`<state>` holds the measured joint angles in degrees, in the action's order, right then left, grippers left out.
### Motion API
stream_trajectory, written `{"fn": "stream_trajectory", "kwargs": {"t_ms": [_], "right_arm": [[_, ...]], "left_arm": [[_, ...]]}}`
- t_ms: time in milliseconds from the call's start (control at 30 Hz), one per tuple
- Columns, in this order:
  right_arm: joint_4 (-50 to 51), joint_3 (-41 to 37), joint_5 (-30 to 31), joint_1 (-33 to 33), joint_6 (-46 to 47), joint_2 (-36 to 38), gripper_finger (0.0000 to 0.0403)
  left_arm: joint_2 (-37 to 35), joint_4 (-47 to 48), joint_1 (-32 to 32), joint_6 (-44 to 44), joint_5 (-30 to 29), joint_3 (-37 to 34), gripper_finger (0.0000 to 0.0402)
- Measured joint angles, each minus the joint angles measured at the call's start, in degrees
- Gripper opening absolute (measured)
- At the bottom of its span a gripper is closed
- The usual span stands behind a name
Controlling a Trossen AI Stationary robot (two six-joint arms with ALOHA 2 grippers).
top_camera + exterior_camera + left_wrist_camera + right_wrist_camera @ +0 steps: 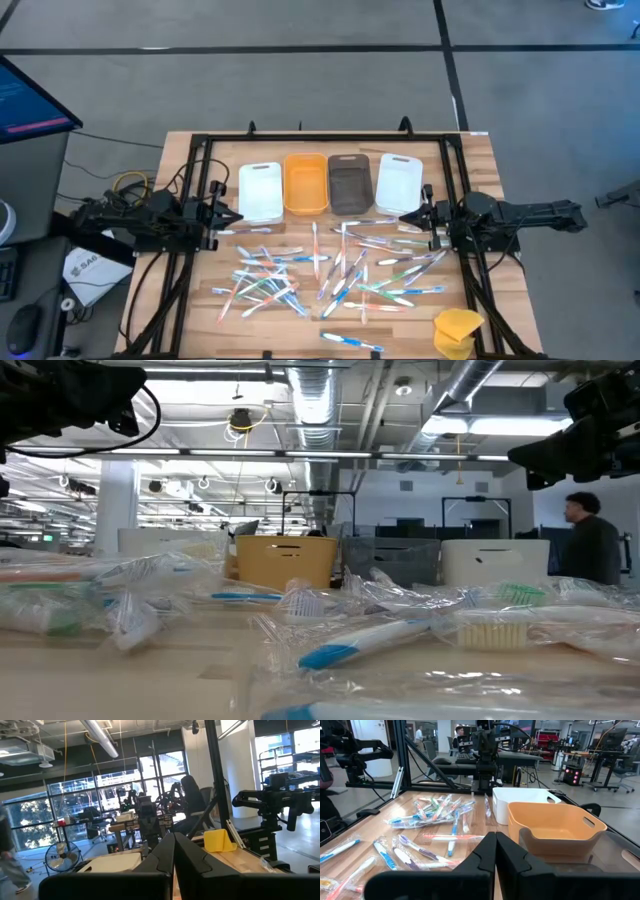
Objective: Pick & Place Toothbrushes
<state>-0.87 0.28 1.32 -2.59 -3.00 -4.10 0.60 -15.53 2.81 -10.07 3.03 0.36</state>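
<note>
Many toothbrushes (330,272) in clear wrappers, with blue, green, orange and white handles, lie flat and scattered over the middle of the wooden table (200,320). The right wrist view (435,810) and the low view (350,645) show them too. My left gripper (238,217) hovers shut at the table's left side, near the white bin, with its fingers (165,852) empty. My right gripper (403,216) hovers shut at the right side, above the pile's edge, its fingers (487,851) also empty.
Four bins stand in a row at the far side: white (260,190), orange (306,183), dark grey (349,183) and white (398,182). A yellow sponge-like lump (457,330) lies at the near right corner. A person (592,545) stands beyond the table.
</note>
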Motion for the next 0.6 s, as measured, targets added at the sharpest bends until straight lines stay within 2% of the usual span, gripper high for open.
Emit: {"fn": "stream_trajectory", "kwargs": {"t_ms": [600], "right_arm": [[-1.8,0.8,0.2,1.6,0.0,0.0,0.0]], "left_arm": [[0.0,0.0,0.0,0.0,0.0,0.0,0.0002]]}}
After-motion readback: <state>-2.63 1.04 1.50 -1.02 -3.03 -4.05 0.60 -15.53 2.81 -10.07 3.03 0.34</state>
